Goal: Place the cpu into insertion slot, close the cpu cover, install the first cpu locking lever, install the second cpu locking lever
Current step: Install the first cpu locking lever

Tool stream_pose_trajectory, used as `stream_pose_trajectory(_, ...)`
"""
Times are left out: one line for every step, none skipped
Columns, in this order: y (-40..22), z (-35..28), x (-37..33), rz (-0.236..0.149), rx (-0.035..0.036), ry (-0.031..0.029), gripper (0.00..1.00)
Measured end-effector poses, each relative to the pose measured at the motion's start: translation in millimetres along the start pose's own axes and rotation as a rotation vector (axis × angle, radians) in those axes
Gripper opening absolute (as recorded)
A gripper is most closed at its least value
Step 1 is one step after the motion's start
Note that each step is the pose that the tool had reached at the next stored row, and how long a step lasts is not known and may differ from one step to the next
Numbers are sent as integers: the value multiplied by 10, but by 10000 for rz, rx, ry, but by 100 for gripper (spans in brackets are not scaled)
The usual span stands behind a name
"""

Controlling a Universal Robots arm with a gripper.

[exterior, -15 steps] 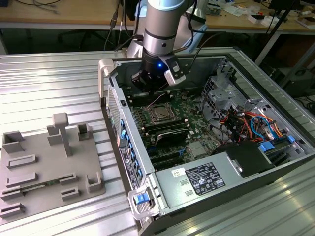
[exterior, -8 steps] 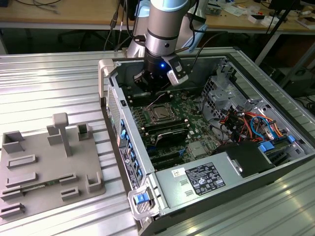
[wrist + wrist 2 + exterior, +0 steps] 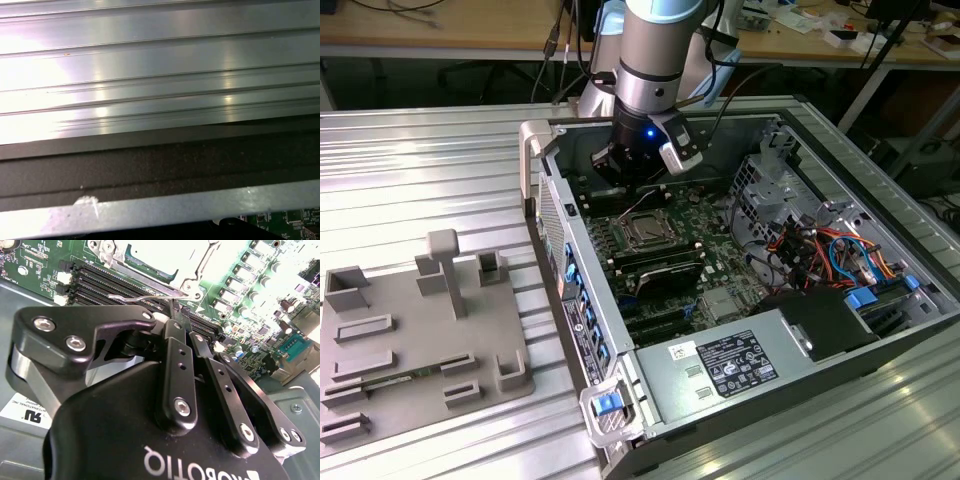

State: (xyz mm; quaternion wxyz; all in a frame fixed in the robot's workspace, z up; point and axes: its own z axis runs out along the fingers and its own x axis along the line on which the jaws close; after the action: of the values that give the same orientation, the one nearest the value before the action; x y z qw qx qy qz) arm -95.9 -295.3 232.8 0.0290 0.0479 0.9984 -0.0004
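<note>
ribbed aluminium table [image 3: 420,170]: open computer case [image 3: 575,300], grey fixture plate [image 3: 400,300] just beside it.

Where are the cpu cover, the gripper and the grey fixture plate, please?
cpu cover [image 3: 194,264], second wrist view, on its silver frame edge.
gripper [image 3: 171,315], second wrist view, midway between its fingertips.
grey fixture plate [image 3: 420,338], exterior view, on its bare flat top.
</note>
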Motion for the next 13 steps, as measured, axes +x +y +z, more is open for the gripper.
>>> stream_pose_trajectory(0, 0, 0, -1, 0, -1, 11)
stream_pose_trajectory(0, 0, -1, -5, 0, 0, 11)
stream_pose_trajectory(0, 1, -4, -11, -1, -1, 11)
stream_pose_trajectory(1, 4, -11, -16, -2, 0, 11)
stream_pose_trajectory(2, 6, -17, -20, -2, 0, 11)
stream_pose_trajectory(3, 8, -28, -26, -1, 1, 11)
stream_pose_trajectory(4, 13, -43, -29, -1, 1, 11)
stream_pose_trajectory(5, 16, -53, -30, -2, -1, 11)
stream_pose_trajectory(7, 19, -66, -33, -2, 0, 11)
stream_pose_trajectory(7, 20, -74, -37, -2, 1, 11)
stream_pose_trajectory(8, 23, -84, -47, -2, 0, 11)
stream_pose_trajectory(9, 24, -91, -81, -5, 0, 11)
stream_pose_trajectory(9, 26, -95, -144, -8, -1, 11)
